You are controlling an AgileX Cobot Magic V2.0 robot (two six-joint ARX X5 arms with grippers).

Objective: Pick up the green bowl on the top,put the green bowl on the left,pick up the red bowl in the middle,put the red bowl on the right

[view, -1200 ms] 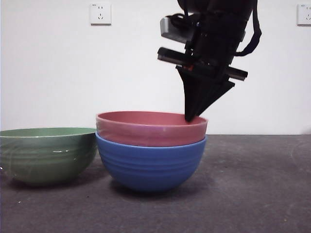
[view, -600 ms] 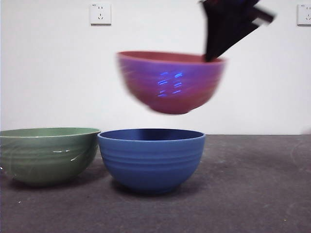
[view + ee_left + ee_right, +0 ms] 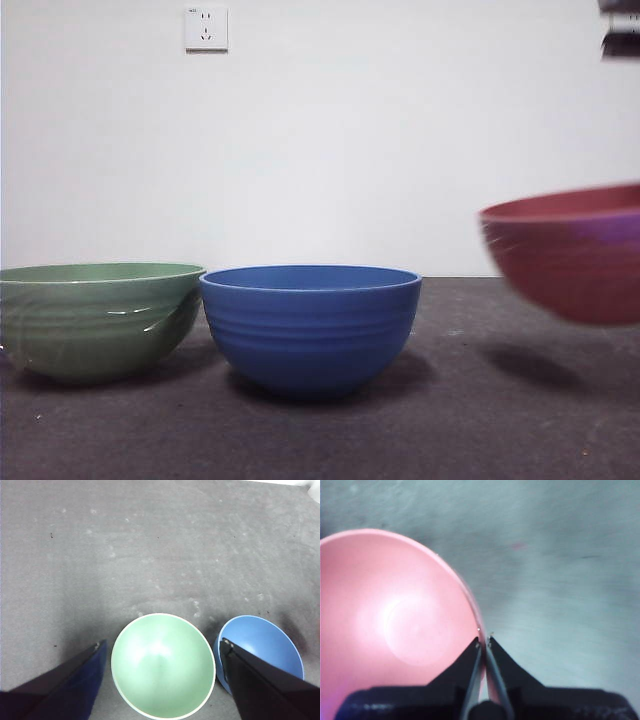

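Right tool (image 3: 483, 641) pinches the red bowl (image 3: 570, 252) by its rim, airborne right of the blue bowl (image 3: 310, 325). Left tool (image 3: 162, 650), spread wide, hovers above the green bowl (image 3: 95, 318) resting on the counter (image 3: 450, 420). No legible writing.

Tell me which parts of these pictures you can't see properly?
- Front view: the round pinkish-red ribbed bowl is blurred and cut off by the right edge.
- Front view: the wide sage-green glossy bowl runs off the left edge.
- Left wrist view: the left pincer hides part of the round blue ribbed bowl.
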